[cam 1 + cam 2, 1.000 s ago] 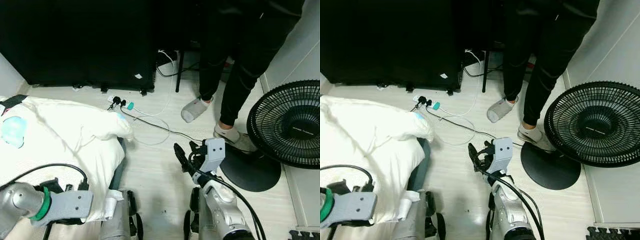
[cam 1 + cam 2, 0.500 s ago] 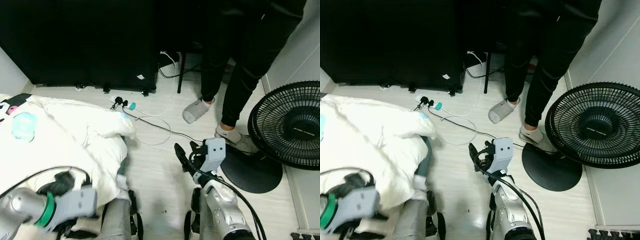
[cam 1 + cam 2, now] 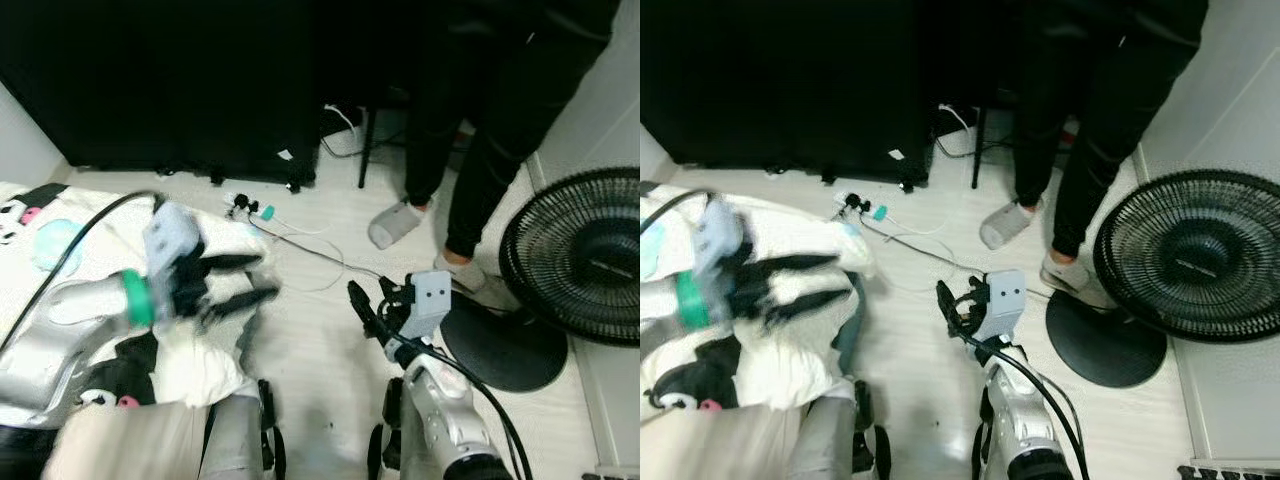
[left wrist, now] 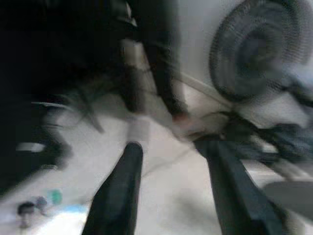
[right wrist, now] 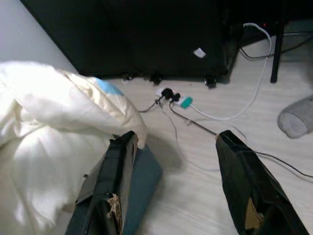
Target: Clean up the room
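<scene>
Pale wood-grain floor [image 3: 310,340] runs from a large black cabinet [image 3: 170,80] at the back to the robot's feet. On a raised, grey-sided piece of furniture at the left lies a rumpled cream-white duvet [image 3: 790,340], its near part printed with a black-and-white cartoon figure [image 3: 680,375], and a pale-blue round patch [image 3: 55,243] shows near its far left edge. Blurred above the duvet's right edge hangs the left pincer [image 3: 245,282], its two long black fingers [image 4: 120,191] spread apart with nothing between them. Just beyond the duvet's far corner, a white power strip with black plugs and a teal one [image 5: 173,98] sits on the floor, thin cables [image 3: 320,255] trailing from it across the boards. The right pincer [image 3: 368,312] is held low over the middle of the floor, fingers [image 5: 244,191] spread wide and empty. A person in black trousers and grey slippers [image 3: 395,220] stands near the cabinet's right end. A black pedestal fan [image 3: 1190,255] stands beside a white wall [image 3: 600,110] on the right.
</scene>
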### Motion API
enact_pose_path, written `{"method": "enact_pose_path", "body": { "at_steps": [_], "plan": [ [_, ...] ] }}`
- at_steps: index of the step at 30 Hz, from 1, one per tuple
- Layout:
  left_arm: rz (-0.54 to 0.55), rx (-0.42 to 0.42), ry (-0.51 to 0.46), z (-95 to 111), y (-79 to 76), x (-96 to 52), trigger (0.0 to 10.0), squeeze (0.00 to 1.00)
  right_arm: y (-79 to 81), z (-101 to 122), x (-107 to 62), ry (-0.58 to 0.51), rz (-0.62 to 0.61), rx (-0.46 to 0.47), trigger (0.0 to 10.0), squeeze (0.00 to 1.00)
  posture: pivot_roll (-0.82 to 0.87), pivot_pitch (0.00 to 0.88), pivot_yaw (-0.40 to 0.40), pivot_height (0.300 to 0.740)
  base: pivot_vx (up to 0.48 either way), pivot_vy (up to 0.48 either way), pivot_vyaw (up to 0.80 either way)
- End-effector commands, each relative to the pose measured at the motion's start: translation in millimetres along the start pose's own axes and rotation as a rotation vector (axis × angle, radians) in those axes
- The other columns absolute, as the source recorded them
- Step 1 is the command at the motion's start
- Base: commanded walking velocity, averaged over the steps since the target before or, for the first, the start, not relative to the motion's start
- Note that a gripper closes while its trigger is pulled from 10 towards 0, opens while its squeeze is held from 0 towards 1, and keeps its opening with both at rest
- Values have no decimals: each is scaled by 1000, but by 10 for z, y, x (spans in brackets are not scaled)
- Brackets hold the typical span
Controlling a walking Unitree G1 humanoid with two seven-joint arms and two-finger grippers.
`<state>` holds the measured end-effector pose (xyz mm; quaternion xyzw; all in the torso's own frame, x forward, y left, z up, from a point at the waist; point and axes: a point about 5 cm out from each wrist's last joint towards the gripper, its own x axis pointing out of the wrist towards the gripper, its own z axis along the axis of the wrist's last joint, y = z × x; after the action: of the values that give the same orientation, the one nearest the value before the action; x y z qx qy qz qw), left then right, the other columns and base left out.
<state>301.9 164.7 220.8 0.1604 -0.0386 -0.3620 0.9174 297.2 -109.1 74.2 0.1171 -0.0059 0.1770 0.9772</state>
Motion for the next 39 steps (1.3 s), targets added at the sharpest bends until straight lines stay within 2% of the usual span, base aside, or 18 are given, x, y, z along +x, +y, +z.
{"method": "enact_pose_path", "body": {
  "at_steps": [1, 3, 4, 6, 7, 8, 9, 11, 13, 14, 16, 19, 21, 22, 23, 24, 31, 39],
  "plan": [
    [348, 102, 159, -224, 238, 108, 10000, 0, 15, -74, -43, 22, -5, 14, 10000, 0, 91, 201, 64, 615, 0, 0, 0],
    [348, 102, 159, -224, 238, 108, 10000, 0, 15, -74, -43, 22, -5, 14, 10000, 0, 91, 201, 64, 615, 0, 0, 0],
    [500, 182, 221, -279, 383, 100, 10000, 0, 24, -78, -44, 20, -6, 18, 10000, 0, 93, 201, 64, 615, 0, 0, 0],
    [500, 182, 221, -279, 383, 100, 10000, 0, 24, -78, -44, 20, -6, 18, 10000, 0, 93, 201, 64, 615, 0, 0, 0],
    [619, 226, 274, -337, 544, 32, 10000, 0, 41, -88, -48, 21, -6, 21, 10000, 0, 95, 201, 63, 615, 0, 0, 0],
    [619, 226, 274, -337, 544, 32, 10000, 0, 41, -88, -48, 21, -6, 21, 10000, 0, 95, 201, 63, 615, 0, 0, 0],
    [725, 282, 335, -394, 739, -66, 10000, 0, 58, -102, -46, 25, -1, 24, 10000, 0, 105, 200, 60, 615, 0, 0, 0],
    [779, 324, 389, -441, 905, -152, 10000, 0, 72, -111, -40, 28, 4, 26, 10000, 0, 109, 198, 59, 615, 0, 0, 0],
    [779, 324, 389, -441, 905, -152, 10000, 0, 72, -111, -40, 28, 4, 26, 10000, 0, 109, 198, 59, 615, 0, 0, 0],
    [833, 364, 434, -469, 1056, -232, 10000, 0, 86, -116, -28, 30, 10, 26, 10000, 0, 112, 197, 59, 615, 0, 0, 0],
    [833, 364, 434, -469, 1056, -232, 10000, 0, 86, -116, -28, 30, 10, 26, 10000, 0, 112, 197, 59, 615, 0, 0, 0],
    [907, 434, 537, -541, 1268, -363, 10000, 0, 113, -116, -5, 31, 20, 28, 10000, 0, 112, 196, 65, 615, 0, 0, 0],
    [907, 434, 537, -541, 1268, -363, 10000, 0, 113, -116, -5, 31, 20, 28, 10000, 0, 112, 196, 65, 615, 0, 0, 0],
    [892, 383, 633, -708, 1272, -427, 10000, 0, 125, -124, -10, 30, 21, 31, 10000, 0, 109, 196, 71, 615, 0, 0, 0],
    [892, 383, 633, -708, 1272, -427, 10000, 0, 125, -124, -10, 30, 21, 31, 10000, 0, 109, 196, 71, 615, 0, 0, 0],
    [870, 280, 725, -922, 1212, -480, 10000, 0, 134, -135, -22, 32, 20, 33, 10000, 0, 110, 196, 73, 615, 0, 0, 0],
    [905, 96, 885, -1355, 1018, -652, 10000, 0, 136, -157, -47, 36, 15, 35, 10000, 0, 102, 192, 71, 615, 0, 0, 0],
    [1109, 108, 896, -1433, 1074, -869, 10000, 0, 95, -143, -43, 34, 10, 26, 10000, 0, 105, 187, 66, 615, 0, 0, 0]
  ]
}}
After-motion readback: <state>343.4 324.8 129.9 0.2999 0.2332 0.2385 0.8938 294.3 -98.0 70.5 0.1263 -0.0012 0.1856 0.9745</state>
